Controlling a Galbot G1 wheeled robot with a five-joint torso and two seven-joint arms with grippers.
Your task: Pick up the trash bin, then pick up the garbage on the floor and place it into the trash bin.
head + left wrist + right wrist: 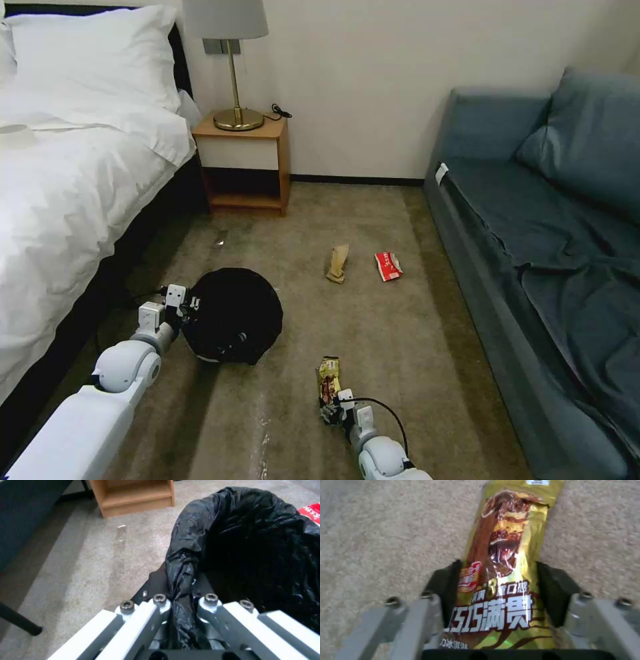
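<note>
**Bin Gripped by Its Liner, Wrapper Bracketed on the Carpet**

Found the trash bin (233,315) on the carpet (400,347) beside the bed (60,200), pinched at its near rim by the left gripper (189,305). Seen from the left wrist: fingers drawn narrow, clamped on a fold of crinkly black liner (181,590) at the rim. Judged light and empty, but risky to lift by the bag alone; thin film apt to slide or tear, so better held through to the stiff plastic rim beneath.

Found the snack wrapper (501,562) flat on the carpet near the robot, lengthwise between the dark pads (445,585) of the right gripper (331,410). Pads set at either side of the pack, spread about its width; could not tell whether already pressing. Judged near weightless, glossy and slippery, easily crumpled; best squeezed across its narrow width near the middle.

Farther off, toward the sofa (533,220), lay the tan paper bag (338,263) and the red-and-white packet (388,265), near each other.
</note>
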